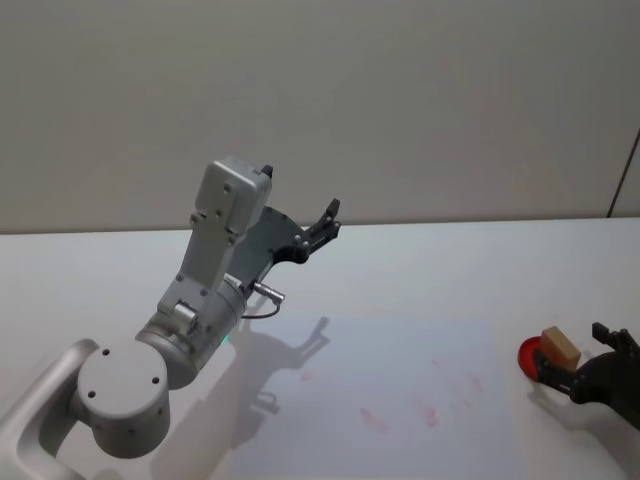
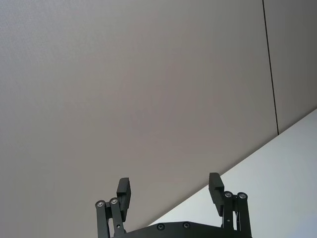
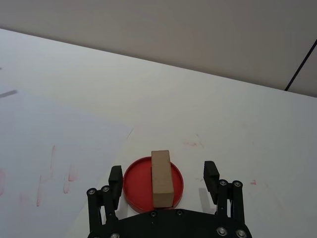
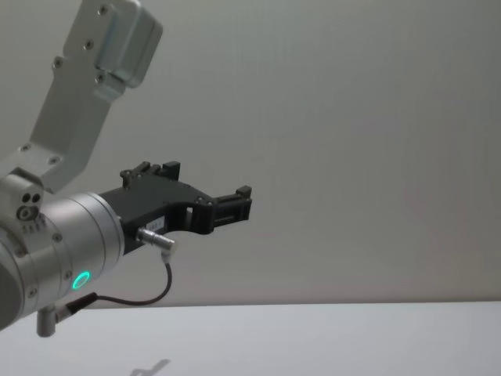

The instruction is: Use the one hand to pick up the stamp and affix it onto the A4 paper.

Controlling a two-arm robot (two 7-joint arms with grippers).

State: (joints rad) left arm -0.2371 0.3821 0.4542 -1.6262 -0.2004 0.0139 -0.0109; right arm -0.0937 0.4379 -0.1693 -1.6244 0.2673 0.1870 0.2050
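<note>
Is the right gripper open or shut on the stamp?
Open: the fingers of the right gripper flank the stamp without touching it; it sits on the red pad. Left gripper hangs raised, idle.

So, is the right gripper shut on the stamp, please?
No, the right gripper is open, its fingers apart on either side of the stamp.

A white worktop (image 1: 420, 260) is stretching back toward a plain grey wall (image 1: 320, 100). An A4 paper (image 1: 400, 350) is lying flat on it near the front, and several faint red marks (image 1: 375, 420) are showing on the sheet's surface. Just beside the sheet's right edge, a round red pad (image 1: 528, 353) is sitting directly on the worktop. A few faint red smudges (image 3: 193, 144) are showing on the bare worktop just beyond the pad.
</note>
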